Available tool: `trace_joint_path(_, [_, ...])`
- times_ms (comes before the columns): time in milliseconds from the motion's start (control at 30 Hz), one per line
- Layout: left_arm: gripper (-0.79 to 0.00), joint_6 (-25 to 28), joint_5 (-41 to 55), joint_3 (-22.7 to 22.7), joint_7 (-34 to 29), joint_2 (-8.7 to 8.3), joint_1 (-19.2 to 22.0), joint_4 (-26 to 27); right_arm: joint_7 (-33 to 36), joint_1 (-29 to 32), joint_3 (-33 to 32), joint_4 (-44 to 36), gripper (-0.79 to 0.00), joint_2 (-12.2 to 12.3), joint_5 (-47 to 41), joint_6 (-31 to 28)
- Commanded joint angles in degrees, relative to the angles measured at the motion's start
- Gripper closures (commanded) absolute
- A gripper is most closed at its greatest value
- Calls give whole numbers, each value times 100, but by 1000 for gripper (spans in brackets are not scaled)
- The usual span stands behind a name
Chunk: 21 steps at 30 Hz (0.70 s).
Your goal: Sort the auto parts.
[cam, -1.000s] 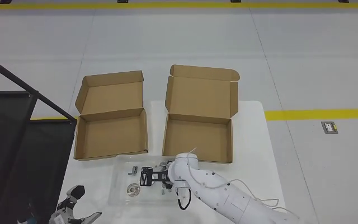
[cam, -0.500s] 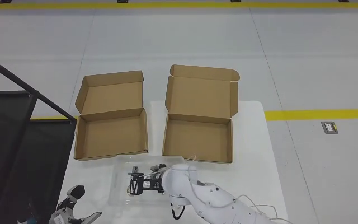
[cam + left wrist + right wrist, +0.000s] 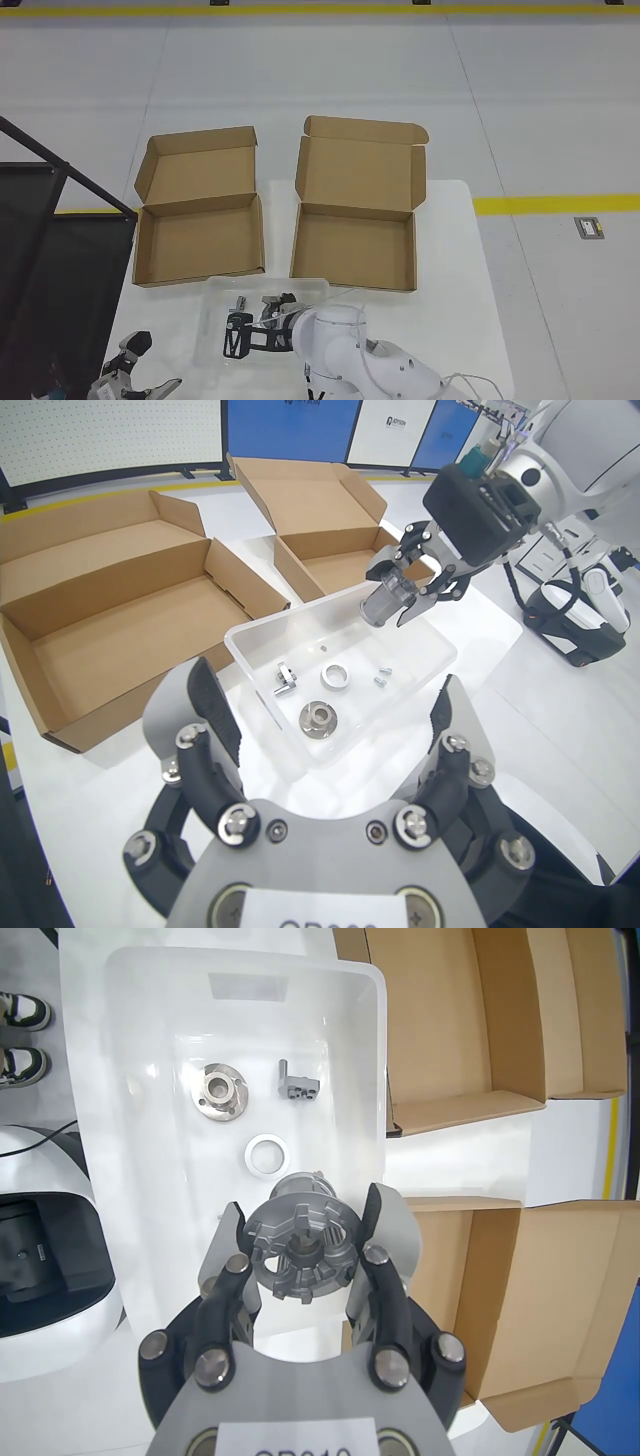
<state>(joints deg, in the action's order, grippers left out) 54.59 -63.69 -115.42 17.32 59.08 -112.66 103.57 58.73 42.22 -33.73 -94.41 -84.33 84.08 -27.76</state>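
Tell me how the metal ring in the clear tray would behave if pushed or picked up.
The metal ring looks solid, so probably stiff and heavy for its size. Lying flat on the smooth floor of the tray, it would likely slide rather than roll when pushed. Its shiny low rim may slip from a grip.

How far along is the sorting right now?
Nothing is sorted yet: both cardboard boxes are empty. In hand: the right pincer grips a metal hub above the tray. Remaining in it: flange, bracket, ring, two screws.
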Motion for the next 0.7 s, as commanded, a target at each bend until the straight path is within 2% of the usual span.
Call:
trace_joint_path(0, [-785,0,0,0,0,0,0,0,-259,94,-159,82,0,4,91,412])
trace_joint_path(200, [-785,0,0,0,0,0,0,0,-924,66,-802,362,0,-17,-135,1230])
trace_joint_path(300, [-785,0,0,0,0,0,0,0,-1182,-178,-1154,865,0,-51,-479,1417])
trace_joint_path(433, [-785,0,0,0,0,0,0,0,-1290,-702,-1315,1862,0,-166,-880,1615])
trace_joint_path(667, [-785,0,0,0,0,0,0,0,-1238,-1701,-1024,3850,0,-523,-1380,1885])
